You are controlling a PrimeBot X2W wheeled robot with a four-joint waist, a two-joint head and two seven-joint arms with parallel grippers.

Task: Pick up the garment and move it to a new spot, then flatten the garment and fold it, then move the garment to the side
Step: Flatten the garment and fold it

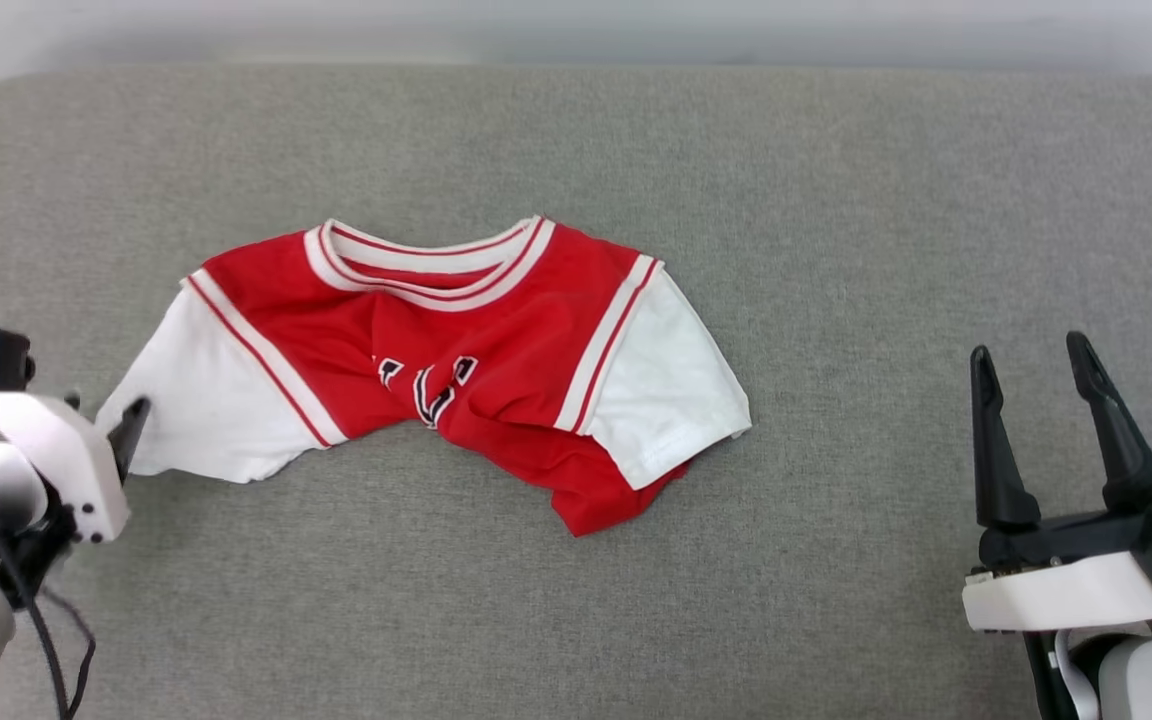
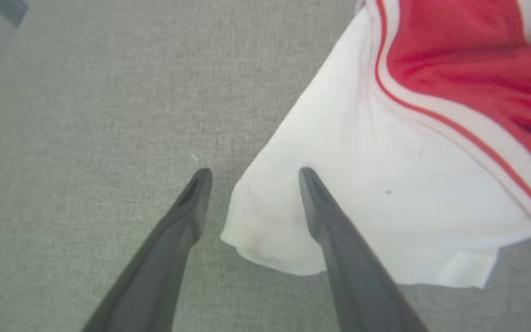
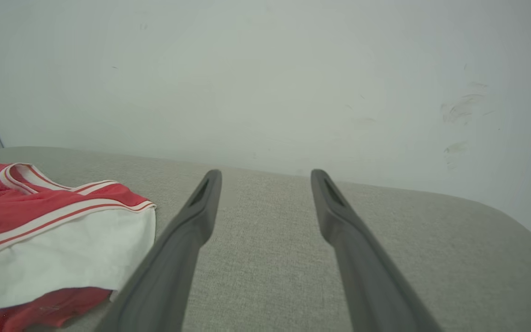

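**Left hand** (image 2: 252, 179) — two dark fingers standing apart, clamped on nothing. One finger hangs over bare counter (image 1: 836, 200), the other over white cloth. The outer corner of the left sleeve (image 2: 376, 175) lies in the gap between them. Whether either tip presses the cloth I cannot tell.

**Garment** (image 1: 466, 360) — red jersey, white sleeves, striped trim. It starts right at the left hand's fingertips and runs away from them across the counter toward the other hand, so its long axis goes sleeve to sleeve. The collar sits on the side farther from both hands. The lower body is bunched and tucked on the nearer side, with the chest lettering crumpled into a fold. It looks far from flat, so smoothing seems to be the job in hand.

**Right hand** (image 1: 1029, 350): fingers spread, empty, pointing forward. The right sleeve (image 1: 666, 390) lies off to its inner side, well apart, with a stretch of bare grey counter between them.

**Wall** (image 3: 265, 69): pale, scuffed, beyond the counter's far edge.

**Reckoning**: the left hand is much the nearer and already straddles cloth. The right hand would need to travel inward along the garment's long axis to reach its own sleeve.
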